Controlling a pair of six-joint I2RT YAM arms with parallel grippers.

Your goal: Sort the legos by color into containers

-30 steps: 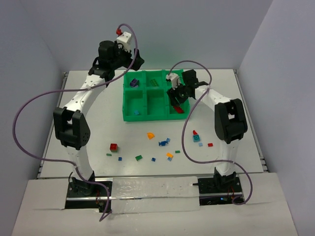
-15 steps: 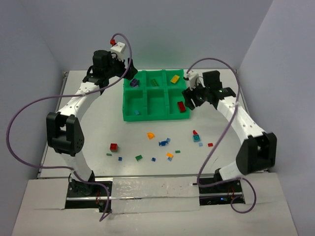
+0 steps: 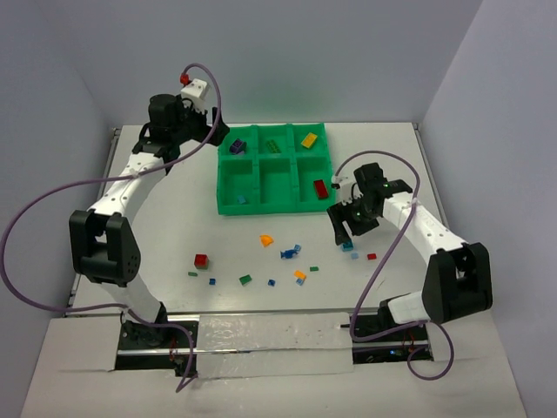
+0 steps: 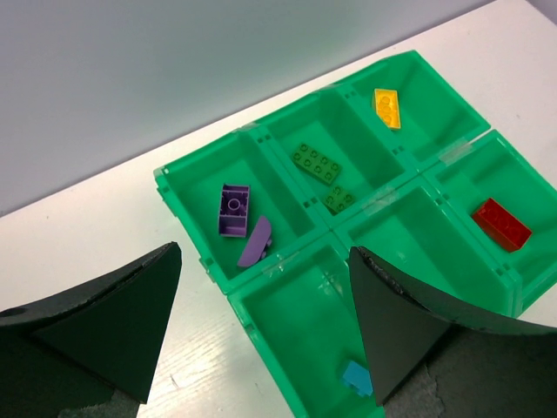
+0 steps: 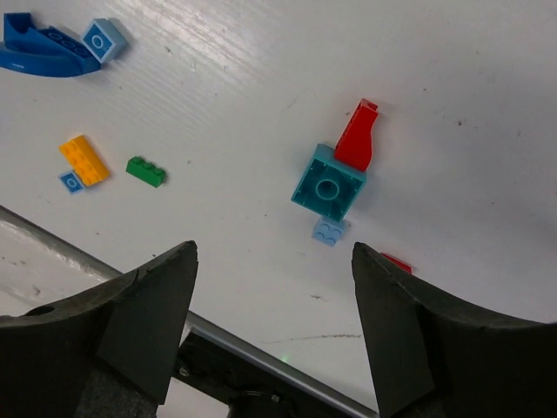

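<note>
left gripper (image 4: pixel 265 254) near the far-left corner of the tray (image 4: pixel 167 185), right gripper (image 5: pixel 274 252) above loose legos (image 5: pixel 328 189) (both spread).

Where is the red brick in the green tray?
In the top view the red brick lies in the near-right compartment of the tray, below the yellow brick.

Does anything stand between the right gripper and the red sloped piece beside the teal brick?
Nothing visible does: the right gripper hangs open, and the red sloped piece lies uncovered against the teal brick; only that brick touches it.
</note>
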